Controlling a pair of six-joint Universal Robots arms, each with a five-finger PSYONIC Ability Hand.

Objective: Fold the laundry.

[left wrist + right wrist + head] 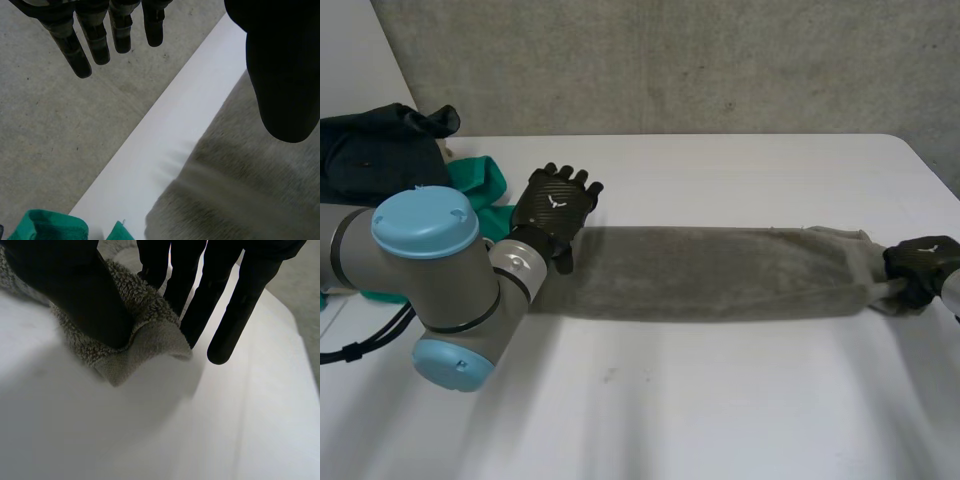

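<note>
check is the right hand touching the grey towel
Touching: the right wrist view shows the right hand pinching the grey towel between thumb and fingers.

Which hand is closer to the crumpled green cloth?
Left. The left hand is beside the crumpled green cloth; the right hand pinches the far end of the grey towel.

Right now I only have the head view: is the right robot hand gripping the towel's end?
Observer: Yes; its wrist view shows the right robot hand pinching a corner of the grey towel between thumb and fingers.
Operator: And the other one?
Observer: The left robot hand is open, fingers straight, holding nothing, thumb over the towel's other end.
Operator: Anything crowding it?
Observer: The green cloth stops just short of that end; bare table shows between.
</note>
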